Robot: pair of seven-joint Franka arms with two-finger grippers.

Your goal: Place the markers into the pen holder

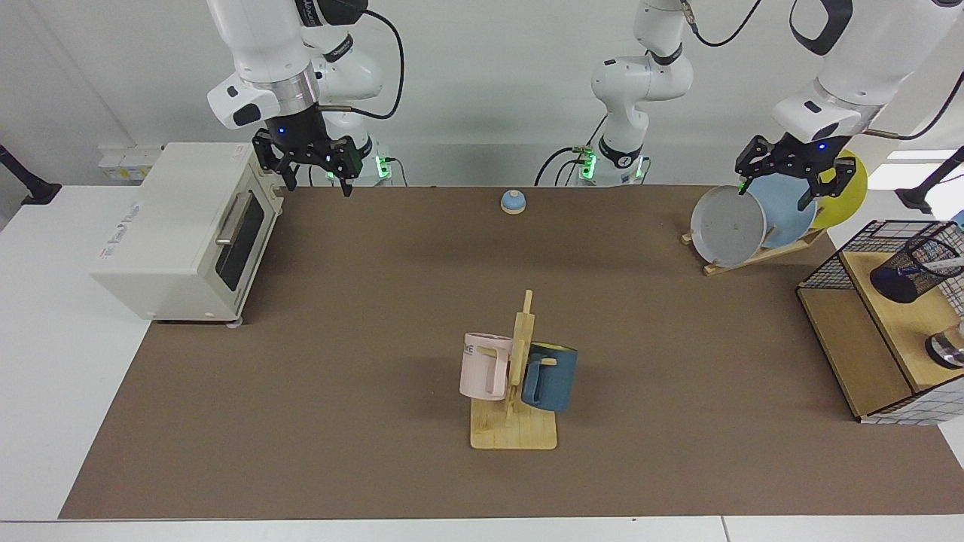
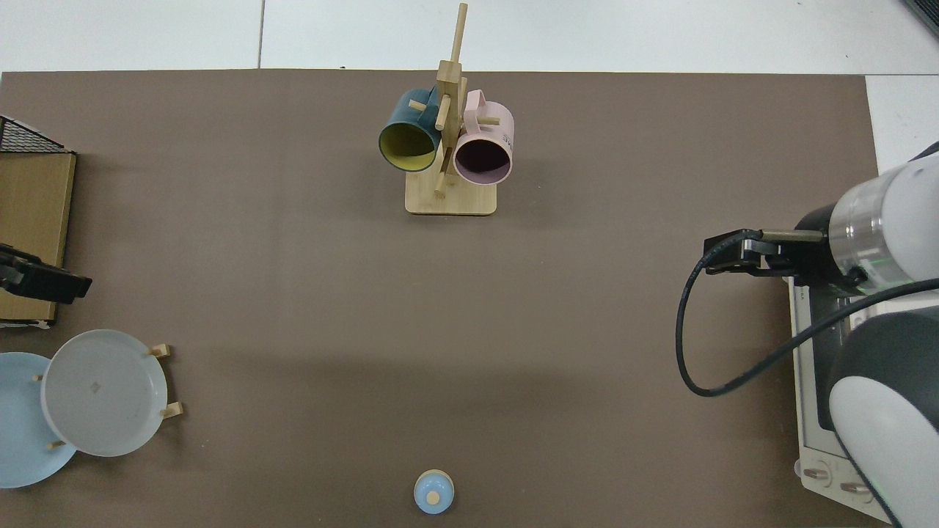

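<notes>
The pen holder (image 1: 907,275), a small black mesh cup, stands on the wooden floor of the wire basket (image 1: 836,263) at the far right. A white marker (image 1: 940,265) pokes out at its rim, resting inside it. My left gripper (image 1: 774,196) hangs open and empty in front of the plates, left of the basket and well clear of the holder. Part of it shows at the edge of the top view (image 2: 40,279). My right gripper (image 1: 318,187) waits open beside the toaster oven. The holder and marker are out of the top view.
A white toaster oven (image 1: 181,226) sits at one end of the brown mat. A mug tree (image 1: 520,376) with a pink and a blue mug stands mid-table. A rack of plates (image 1: 727,226) and a small blue bell (image 1: 513,201) line the robots' side.
</notes>
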